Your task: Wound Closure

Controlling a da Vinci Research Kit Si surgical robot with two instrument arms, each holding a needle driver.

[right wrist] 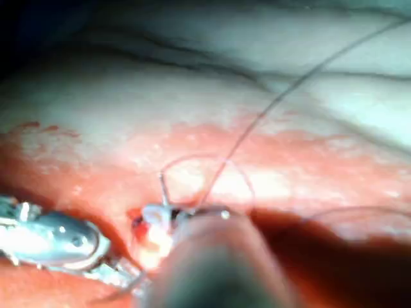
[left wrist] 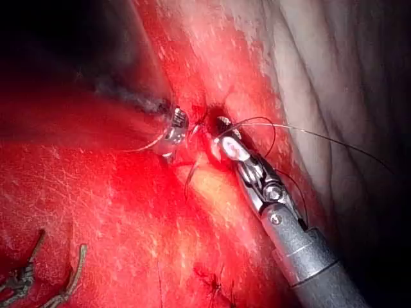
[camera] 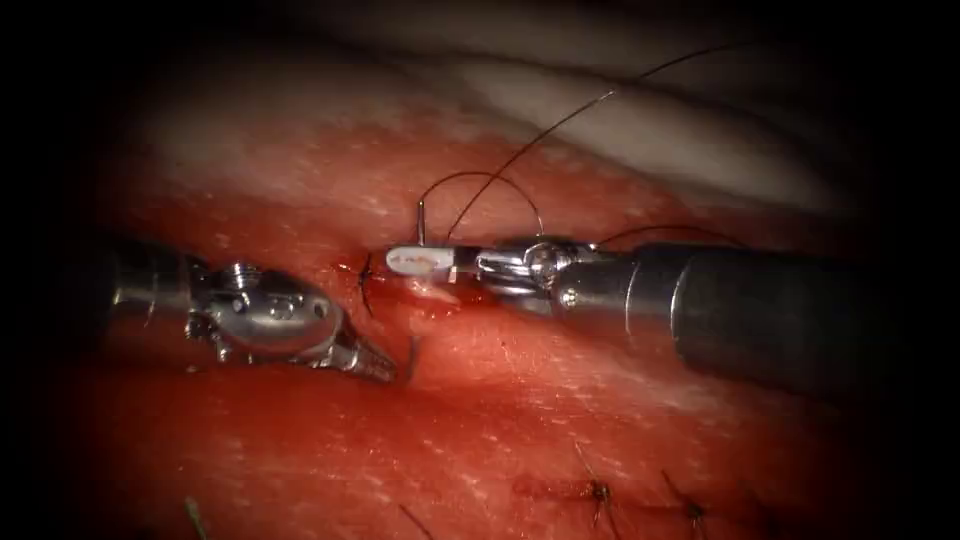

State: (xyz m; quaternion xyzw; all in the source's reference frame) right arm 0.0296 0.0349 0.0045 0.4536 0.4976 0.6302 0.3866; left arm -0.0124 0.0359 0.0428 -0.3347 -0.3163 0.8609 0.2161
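My right tool (camera: 412, 262) comes in from the right, its jaws open around the curved needle (camera: 421, 222) near its tail. The tail stands upright above the jaws, and the rest of the curve dips into the tissue (camera: 520, 400) at the cut (camera: 420, 310). Dark thread (camera: 480, 178) loops from the tail and runs off up to the right. My left tool (camera: 378, 362) lies on the left of the cut, with its jaws together and their tips on the tissue. A short grey sliver (camera: 412, 352) shows just past those tips. A dark arc (camera: 367, 285) crosses the cut's left edge.
Earlier stitches (camera: 600, 490) with short thread ends sit along the cut nearer the front right. Cut thread ends (left wrist: 26, 276) lie on the tissue. Red fluid wets the surface around the cut. Pale skin (camera: 650, 110) rises behind.
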